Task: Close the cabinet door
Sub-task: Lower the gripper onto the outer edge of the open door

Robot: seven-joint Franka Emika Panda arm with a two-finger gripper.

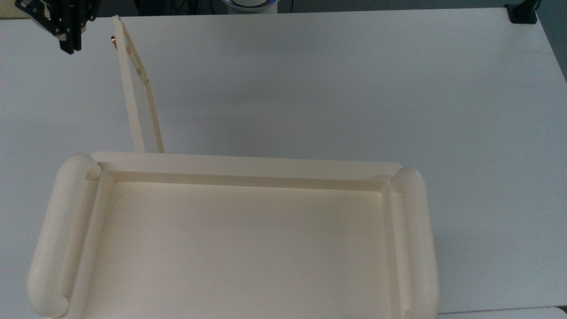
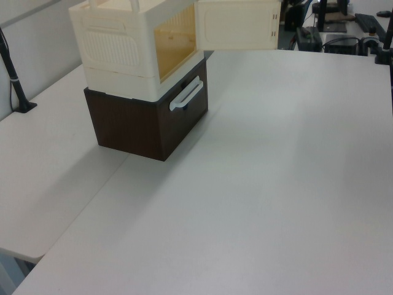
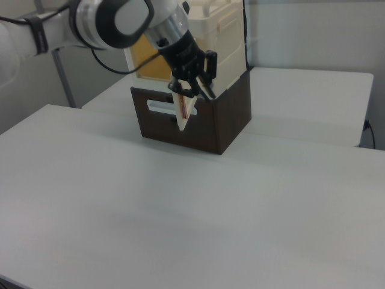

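The cabinet (image 2: 123,46) is a cream box standing on a dark brown box. Its tray-like top (image 1: 239,248) takes up the lower part of the top view. The cabinet door (image 1: 138,88) stands swung wide open, away from the body, with its copper handle (image 1: 113,42) at the far end. It also shows as a flat panel (image 2: 238,24) in the left view and edge-on (image 3: 183,114) in the right view. My gripper (image 1: 71,46) hangs nearly closed to the top view's left of the door's free end, on the handle side, apart from it. In the right view my gripper (image 3: 192,93) is just above the door's edge.
The dark brown box (image 2: 147,123) under the cabinet has a white bar handle (image 2: 186,93). The white table (image 1: 354,88) stretches wide to the top view's right of the door. A black clamp (image 1: 522,13) sits at the table's far corner.
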